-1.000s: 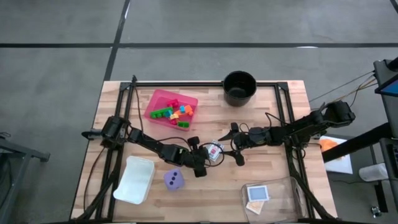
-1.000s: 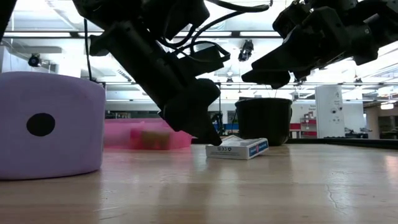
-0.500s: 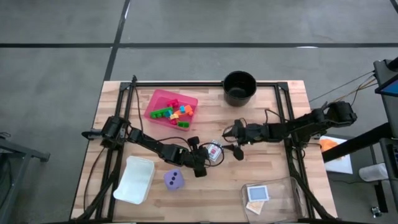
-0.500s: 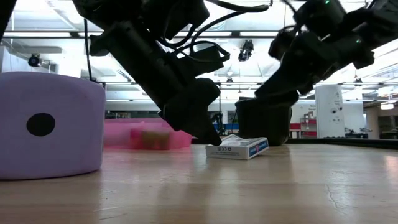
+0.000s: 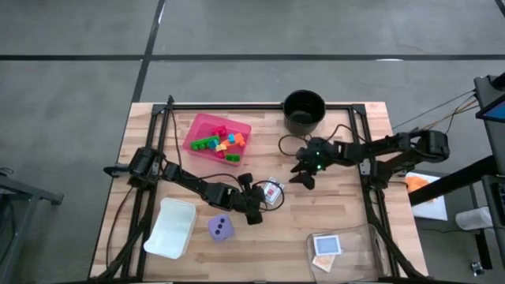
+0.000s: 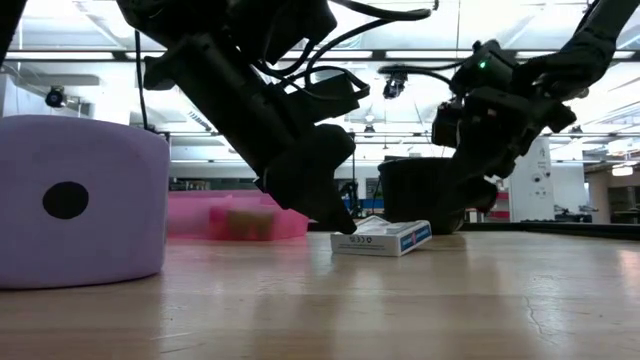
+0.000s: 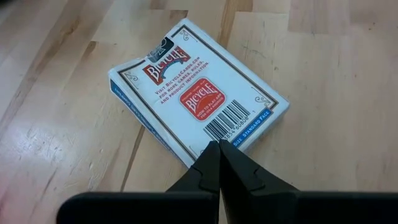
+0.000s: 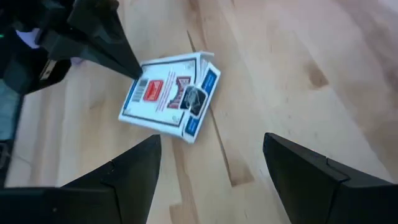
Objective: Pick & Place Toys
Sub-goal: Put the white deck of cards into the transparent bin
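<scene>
A white-red card box (image 7: 199, 93) lies flat on the wood at mid table (image 5: 274, 191). My left gripper (image 7: 218, 149) is shut, with its tips at the box's edge. My right gripper (image 8: 211, 140) is open and hangs a little to the far right of the box (image 5: 303, 175), touching nothing. The purple dotted die (image 5: 221, 228) stands on the table near the front edge. Small coloured bricks (image 5: 222, 143) lie in the pink tray (image 5: 202, 126). A blue card (image 5: 328, 244) and an orange card (image 5: 319, 262) lie in a clear bin. My left gripper touches the box with its shut fingertips (image 7: 214, 158), at the top face's edge next to the barcode (image 7: 219, 127). The fingers slant down from the table's left and near side. The box lies flat on the table (image 6: 385, 238).
A black round pot (image 5: 304, 110) stands at the far edge behind my right gripper. A white shallow container (image 5: 171, 227) sits at the near left. The clear bin (image 5: 357, 237) is at the near right. Bare wood lies between the box and the bin.
My right gripper has drawn away from the card box toward the table's far edge and sunk lower, rolling its wrist as it went; it has stayed open. The box has not moved.
</scene>
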